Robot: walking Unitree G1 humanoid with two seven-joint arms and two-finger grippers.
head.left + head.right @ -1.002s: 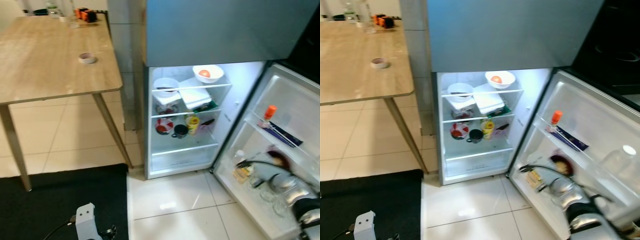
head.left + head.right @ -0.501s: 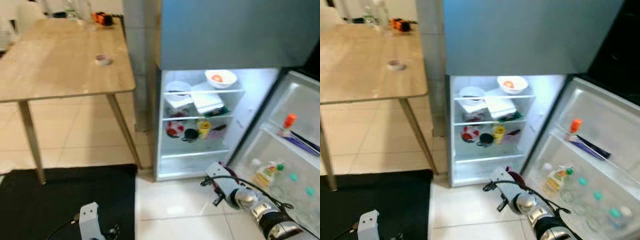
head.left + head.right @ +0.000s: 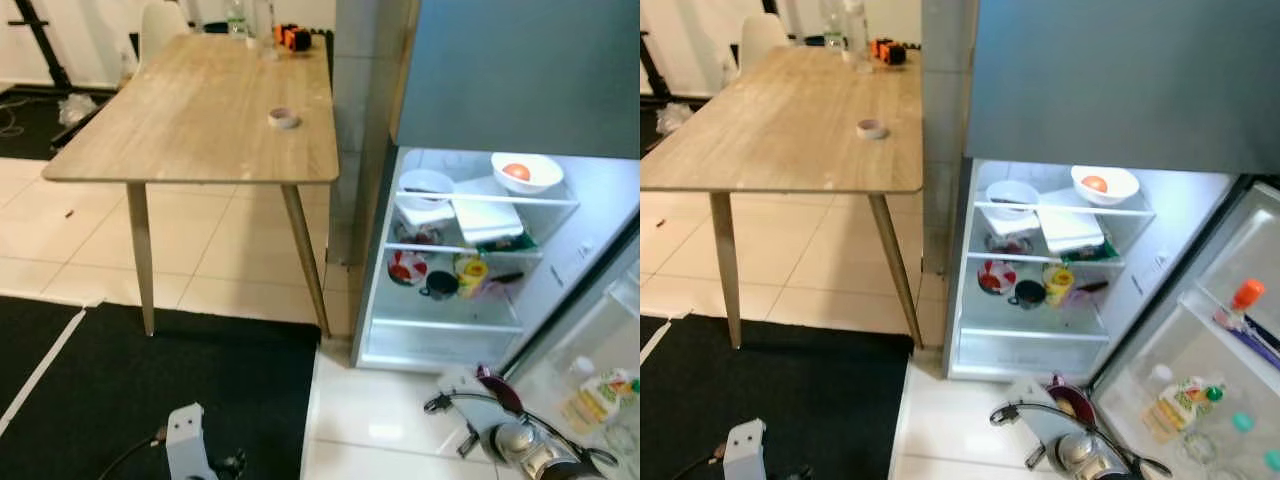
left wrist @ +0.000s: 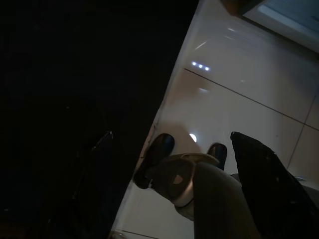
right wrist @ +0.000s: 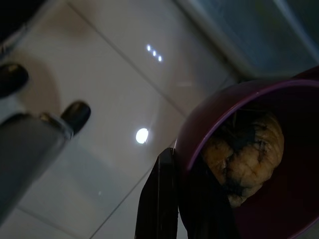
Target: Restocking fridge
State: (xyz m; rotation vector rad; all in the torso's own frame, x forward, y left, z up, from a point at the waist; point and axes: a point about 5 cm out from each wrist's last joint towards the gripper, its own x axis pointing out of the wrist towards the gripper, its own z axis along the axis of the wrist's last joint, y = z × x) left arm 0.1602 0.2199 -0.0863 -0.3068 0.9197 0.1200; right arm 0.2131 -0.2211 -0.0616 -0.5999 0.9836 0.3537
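Whereas a second ago the right arm reached into the door shelves, the eye views now show the right gripper (image 3: pixel 1065 405) withdrawn low over the tiles before the open fridge (image 3: pixel 455 260), carrying a purple bowl (image 3: pixel 1073 401). Right wrist view: one finger (image 5: pixel 162 199) outside the rim, the other inside, clamped; food remains unstocked. Left wrist view: the left gripper (image 4: pixel 169 144) cannot be judged, idle.

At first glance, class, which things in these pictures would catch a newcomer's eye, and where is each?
The lit open fridge stands out, its shelves holding a white bowl with something orange on top and a black mug lower down. In front of it, low over the white tiles, the right gripper grips the rim of a purple bowl of food. A long wooden table stands to the left.
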